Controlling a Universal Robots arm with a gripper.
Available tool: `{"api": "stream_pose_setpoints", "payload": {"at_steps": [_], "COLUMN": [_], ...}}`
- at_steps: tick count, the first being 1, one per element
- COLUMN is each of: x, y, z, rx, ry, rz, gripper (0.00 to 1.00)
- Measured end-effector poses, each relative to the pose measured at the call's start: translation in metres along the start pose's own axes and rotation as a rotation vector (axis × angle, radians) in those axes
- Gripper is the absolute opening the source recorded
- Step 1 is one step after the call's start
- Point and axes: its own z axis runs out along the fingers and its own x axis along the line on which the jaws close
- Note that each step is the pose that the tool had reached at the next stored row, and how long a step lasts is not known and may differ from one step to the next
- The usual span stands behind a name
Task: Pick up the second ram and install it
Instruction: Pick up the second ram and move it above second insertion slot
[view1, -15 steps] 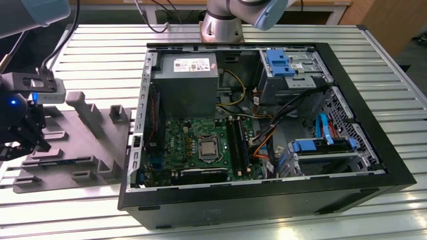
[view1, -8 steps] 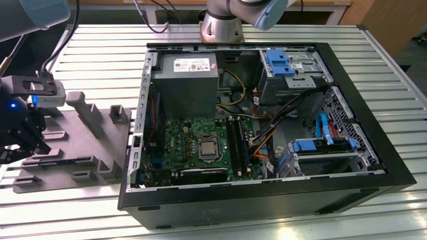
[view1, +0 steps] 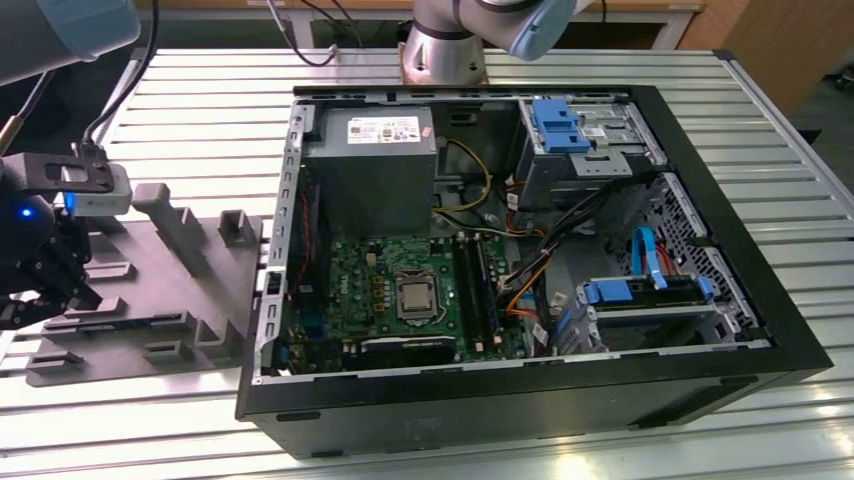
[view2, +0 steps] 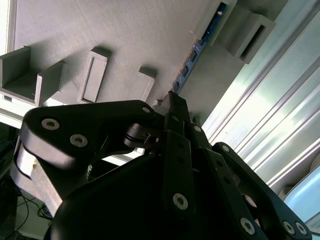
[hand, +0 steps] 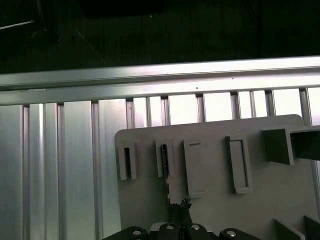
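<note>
**Slatted table, two loads**

A table (view1: 200, 120) of silver metal slats carries an open black computer case (view1: 534, 400) lying on its side. Just beside the case, toward the exterior view's left, lies a flat grey plate (view1: 174, 300) with upright blocks. The robot's base (view1: 441, 55) stands behind the case.

Open computer case (view1: 534, 412) sits on the slatted metal table (view1: 200, 120), motherboard (view1: 358, 285) exposed. Grey fixture plate (view1: 167, 300) lies just beside it, at the exterior view's left.

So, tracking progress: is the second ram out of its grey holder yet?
No: the second ram stands on edge in the grey holder's slot, gripper at its middle.
</note>
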Motion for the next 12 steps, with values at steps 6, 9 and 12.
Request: {"api": "stream_pose_setpoints", "payload": {"at_steps": [6, 9, 12], "x": [0.0, 0.0, 0.0], "y": [0.0, 0.0, 0.0], "z": [0.0, 0.0001, 0.0001], "rx": [0.0, 0.0, 0.0], "ry": [0.0, 0.0, 0.0], "rz": [0.0, 0.0, 0.0], "gripper": [0.11, 0.23, 0.35]}}
